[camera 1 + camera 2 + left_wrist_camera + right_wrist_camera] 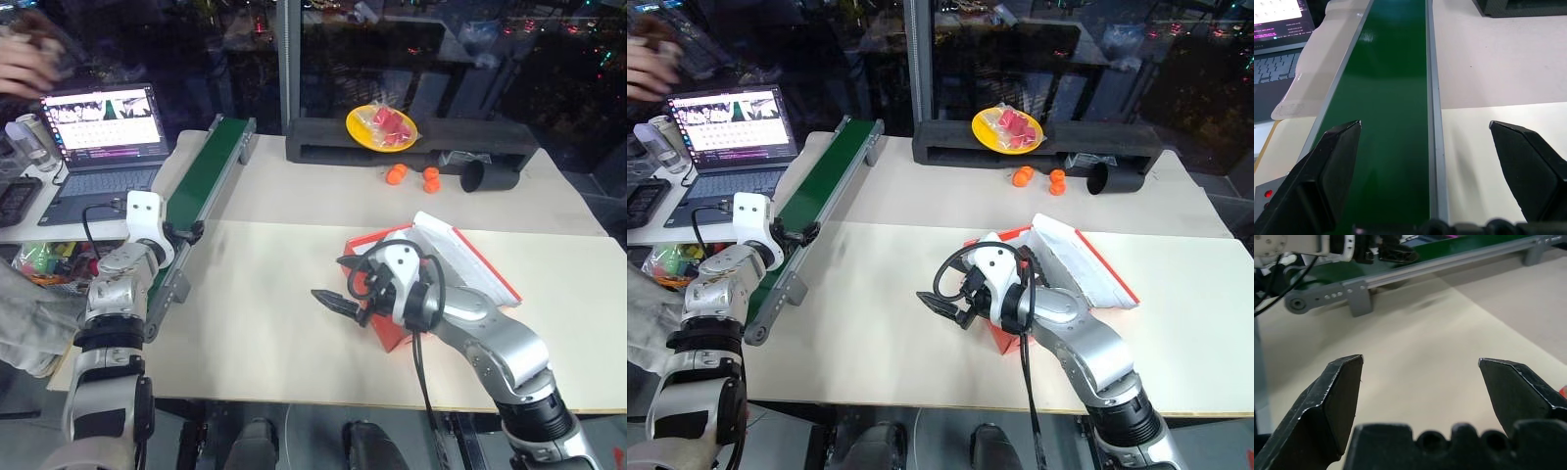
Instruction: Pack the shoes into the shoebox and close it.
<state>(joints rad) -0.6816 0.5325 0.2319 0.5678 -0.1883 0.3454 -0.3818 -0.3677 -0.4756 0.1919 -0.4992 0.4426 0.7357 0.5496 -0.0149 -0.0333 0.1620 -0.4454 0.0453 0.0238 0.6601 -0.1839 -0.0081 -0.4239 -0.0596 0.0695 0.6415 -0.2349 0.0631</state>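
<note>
The red-orange shoebox [392, 333] sits on the cream table, right of centre, with a white lid panel [458, 257] swung open to the right. The shoes are hidden from view. My right gripper [331, 302] hangs just left of the box's near corner, pointing left over bare table. In the right wrist view it [1420, 360] stands open with nothing between its fingers. My left gripper [188, 233] is at the table's left side over the green conveyor belt [1396, 98]. The left wrist view shows it [1425, 125] open and empty above the belt.
The conveyor [211, 166] runs along the table's left edge, with a laptop [103, 127] beyond it and a person's hand [24, 64] above that. At the back stand a black block [323, 142], a yellow plate [382, 127], orange balls [397, 174] and a tipped black cup [487, 176].
</note>
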